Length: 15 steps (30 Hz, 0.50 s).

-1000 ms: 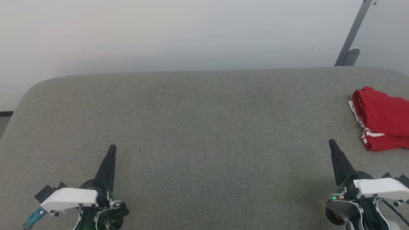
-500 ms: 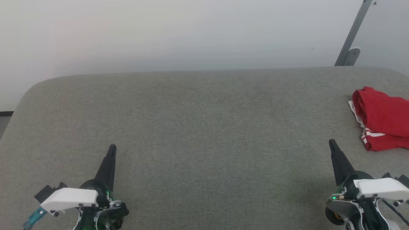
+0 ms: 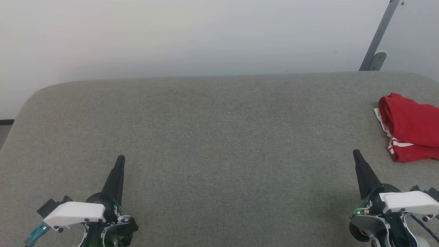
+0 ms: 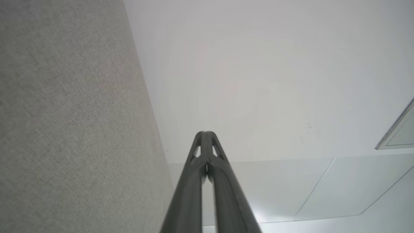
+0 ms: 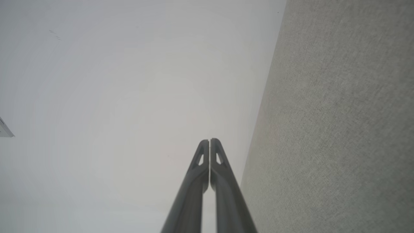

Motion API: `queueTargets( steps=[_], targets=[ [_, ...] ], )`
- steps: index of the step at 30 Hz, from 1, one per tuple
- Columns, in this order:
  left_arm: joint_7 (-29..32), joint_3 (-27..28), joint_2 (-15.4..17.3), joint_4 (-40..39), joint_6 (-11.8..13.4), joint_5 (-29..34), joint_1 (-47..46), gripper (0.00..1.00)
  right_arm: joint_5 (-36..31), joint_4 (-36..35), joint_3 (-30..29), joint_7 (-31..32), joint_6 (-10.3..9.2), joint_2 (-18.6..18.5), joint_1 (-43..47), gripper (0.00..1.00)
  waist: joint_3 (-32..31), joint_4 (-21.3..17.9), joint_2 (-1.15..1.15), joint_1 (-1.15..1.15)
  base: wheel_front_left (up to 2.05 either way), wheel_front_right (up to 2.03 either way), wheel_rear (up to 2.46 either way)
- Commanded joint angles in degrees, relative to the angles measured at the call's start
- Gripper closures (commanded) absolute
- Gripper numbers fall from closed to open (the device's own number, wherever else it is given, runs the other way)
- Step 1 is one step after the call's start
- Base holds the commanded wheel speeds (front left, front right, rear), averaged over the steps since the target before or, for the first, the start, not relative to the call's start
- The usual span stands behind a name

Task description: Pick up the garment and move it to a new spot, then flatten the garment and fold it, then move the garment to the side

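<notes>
Head view: garment [image 3: 410,128] lies folded at the right edge of the grey worktop [image 3: 212,137]; left gripper [image 3: 120,159] and right gripper [image 3: 356,153] sit closed and empty at the lower corners, seemingly parked clear.

garment [image 3: 411,125]: red, white-striped trim | table [image 3: 219,137]: grey, seemingly woven

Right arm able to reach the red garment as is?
Probably yes: the garment lies folded just beyond and outboard of the shut right gripper, nothing lying between them. Jaws must open first.

No readable text or numbers anywhere.
</notes>
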Motion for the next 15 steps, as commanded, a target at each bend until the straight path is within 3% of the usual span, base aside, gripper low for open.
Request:
queueTargets(
  steps=[1, 15],
  targets=[
    [0.17, 0.16, -0.16, -0.19, -0.16, -0.19, -0.58, 1.0, 0.23, -0.19, -0.05, 0.1, 0.02, 0.22, -0.27, 1.0, 0.0, 0.0, 0.0, 0.0, 0.0, 0.0, 0.0],
    [0.17, 0.16, -0.17, -0.19, -0.16, -0.19, -0.58, 1.0, 0.23, -0.18, -0.05, 0.1, 0.02, 0.22, -0.27, 1.0, 0.0, 0.0, 0.0, 0.0, 0.0, 0.0, 0.0]
  ],
)
